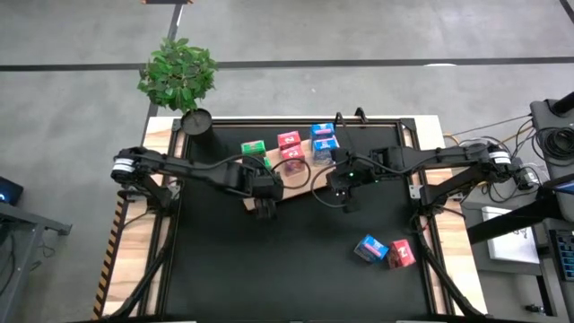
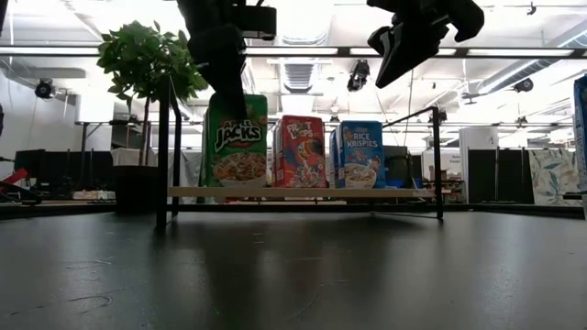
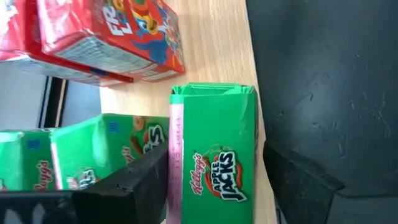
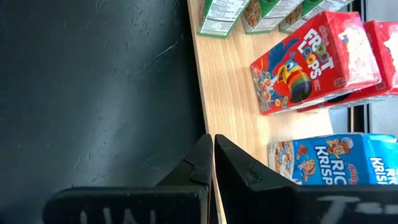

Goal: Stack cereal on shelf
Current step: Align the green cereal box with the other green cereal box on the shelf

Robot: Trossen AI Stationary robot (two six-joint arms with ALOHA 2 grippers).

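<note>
left hand (image 3: 214, 186) open around green cereal box (image 3: 214, 146) on shelf (image 3: 211, 56)

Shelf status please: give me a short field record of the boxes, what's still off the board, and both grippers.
shelf: light-wood board at the mat's far side
on shelf: Apple Jacks boxes, Froot Loops boxes, Rice Krispies boxes, standing upright
off shelf: blue box and red box on the black mat
left gripper: open, fingers either side of the front Apple Jacks box
right gripper: shut, empty, above the board's edge

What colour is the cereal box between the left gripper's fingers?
Green, an Apple Jacks box with red-and-white lettering. The left wrist view shows it best.
</note>
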